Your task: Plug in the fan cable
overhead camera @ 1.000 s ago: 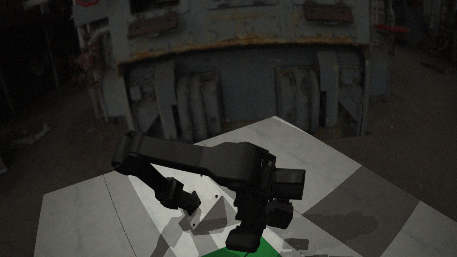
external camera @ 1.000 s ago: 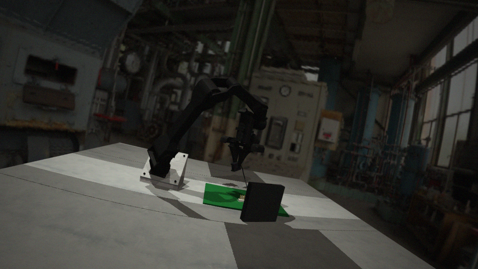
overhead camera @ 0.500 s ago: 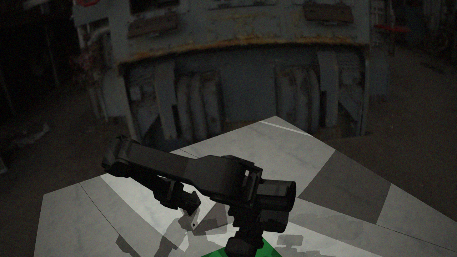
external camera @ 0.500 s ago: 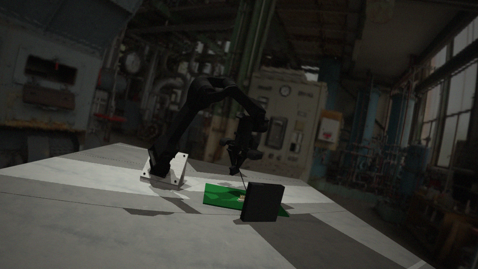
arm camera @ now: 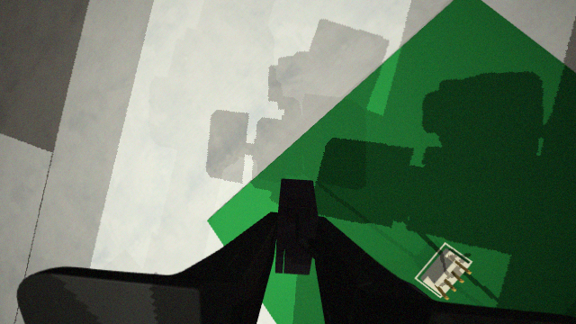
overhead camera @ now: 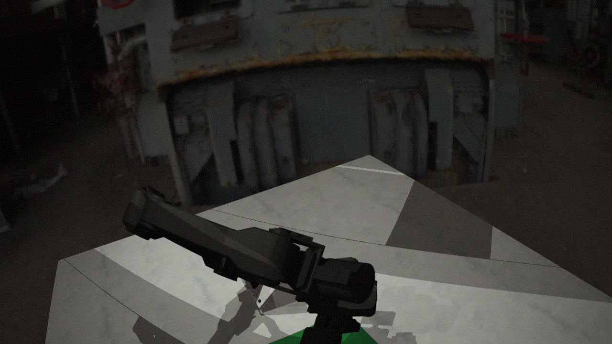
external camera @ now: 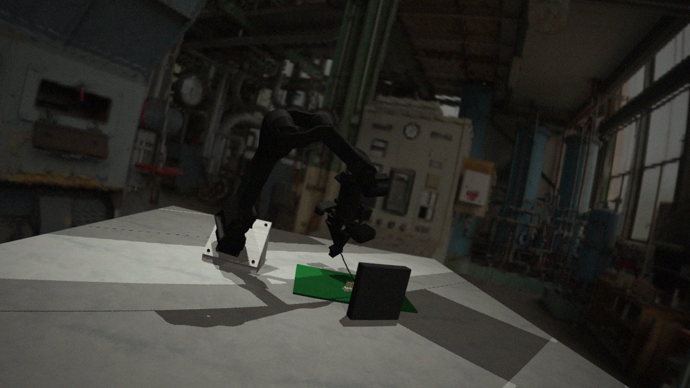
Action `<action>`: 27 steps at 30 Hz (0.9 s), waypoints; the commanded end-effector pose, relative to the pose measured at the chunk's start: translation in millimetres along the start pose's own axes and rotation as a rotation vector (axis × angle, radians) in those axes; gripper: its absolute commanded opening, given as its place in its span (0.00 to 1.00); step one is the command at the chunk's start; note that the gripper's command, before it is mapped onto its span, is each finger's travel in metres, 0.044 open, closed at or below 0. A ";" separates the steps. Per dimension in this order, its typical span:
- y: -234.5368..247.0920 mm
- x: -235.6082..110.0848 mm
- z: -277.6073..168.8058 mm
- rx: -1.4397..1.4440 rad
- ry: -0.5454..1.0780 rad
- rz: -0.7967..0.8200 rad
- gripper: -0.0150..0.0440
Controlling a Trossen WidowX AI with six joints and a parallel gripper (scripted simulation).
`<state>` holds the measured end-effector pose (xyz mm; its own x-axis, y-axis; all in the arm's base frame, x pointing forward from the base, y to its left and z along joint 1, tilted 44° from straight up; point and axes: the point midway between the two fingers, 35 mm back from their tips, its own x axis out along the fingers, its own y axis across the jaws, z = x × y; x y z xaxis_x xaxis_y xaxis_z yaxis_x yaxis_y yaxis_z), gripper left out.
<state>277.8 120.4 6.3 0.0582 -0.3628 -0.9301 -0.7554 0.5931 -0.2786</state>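
Clamped on black plug (arm camera: 294,225) in gripper (arm camera: 295,252), held above green board (arm camera: 450,135); header (arm camera: 443,272) off to the side. Risk: skewed descent bending pins, plug missing header.

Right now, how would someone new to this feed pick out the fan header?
Find the green board lying flat on the table. In the wrist view the fan header sits toward its lower right: a small pale block in a white outline, the only part with four brass pins.

Black fan (external camera: 378,291) just beside header (arm camera: 443,271), hand's (arm camera: 294,252) side open.
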 end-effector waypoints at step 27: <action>-0.7 10.7 -2.4 -0.032 -0.434 0.112 0.25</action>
<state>278.3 114.2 -3.6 0.2183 0.0027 -0.9759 -0.7844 0.5953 -0.1739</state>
